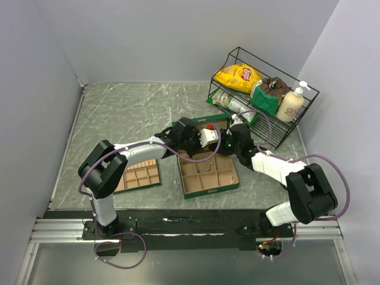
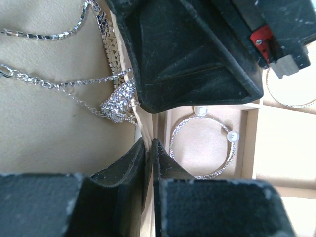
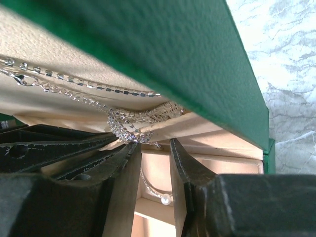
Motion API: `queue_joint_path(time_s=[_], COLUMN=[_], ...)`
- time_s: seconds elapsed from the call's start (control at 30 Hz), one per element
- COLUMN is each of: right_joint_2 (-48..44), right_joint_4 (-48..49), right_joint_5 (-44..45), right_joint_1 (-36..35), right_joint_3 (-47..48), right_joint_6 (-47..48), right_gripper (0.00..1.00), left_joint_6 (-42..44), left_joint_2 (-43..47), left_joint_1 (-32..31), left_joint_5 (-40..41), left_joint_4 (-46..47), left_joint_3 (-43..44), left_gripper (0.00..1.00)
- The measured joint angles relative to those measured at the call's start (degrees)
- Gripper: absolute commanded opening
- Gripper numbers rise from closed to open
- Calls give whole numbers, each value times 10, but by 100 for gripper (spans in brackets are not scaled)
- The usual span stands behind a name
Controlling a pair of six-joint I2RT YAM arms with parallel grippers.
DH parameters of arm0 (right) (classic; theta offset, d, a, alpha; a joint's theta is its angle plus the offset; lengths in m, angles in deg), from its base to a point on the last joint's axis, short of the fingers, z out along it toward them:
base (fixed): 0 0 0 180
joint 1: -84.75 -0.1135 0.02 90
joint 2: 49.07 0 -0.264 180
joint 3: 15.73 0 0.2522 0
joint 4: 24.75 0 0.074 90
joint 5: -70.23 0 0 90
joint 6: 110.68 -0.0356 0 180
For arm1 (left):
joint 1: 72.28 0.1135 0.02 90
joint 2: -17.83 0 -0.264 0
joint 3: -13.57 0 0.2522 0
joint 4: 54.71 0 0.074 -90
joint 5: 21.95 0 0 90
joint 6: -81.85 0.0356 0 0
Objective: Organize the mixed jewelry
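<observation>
Likely steadying, left gripper (image 2: pixel 149 144) pinches box divider (image 2: pixel 145 128); right gripper (image 3: pixel 154 144) half-open, lined up for sparkly ring (image 3: pixel 126 128) at 11 o'clock, tangled in chains (image 3: pixel 74 81).

The only legible marking is the brand name "Lay's", printed on the yellow chip bag (image 1: pixel 238 76) at the back, right of centre.

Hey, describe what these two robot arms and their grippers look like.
Both the left arm and right arm have white links, bulky black joints and a looping purple cable. The left gripper and right gripper have matte black wedge-shaped fingers.
</observation>
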Motion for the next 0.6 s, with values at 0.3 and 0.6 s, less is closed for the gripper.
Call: queue_joint_path(time_s=[0.3, 0.6], right_joint_2=[-18, -42], right_joint_4=[35, 99], right_joint_5=[18, 56], right_joint_1=[-9, -35], right_joint_3=[-32, -80], right_joint_6=[-4, -3], right_gripper=[37, 38], left_joint_6=[-3, -5], left_joint_2=[-2, -3], left_joint_1=[0, 0], left_joint_5=[1, 4], left_joint_4=[0, 1], left_joint_3=[1, 1], left_gripper=[15, 15])
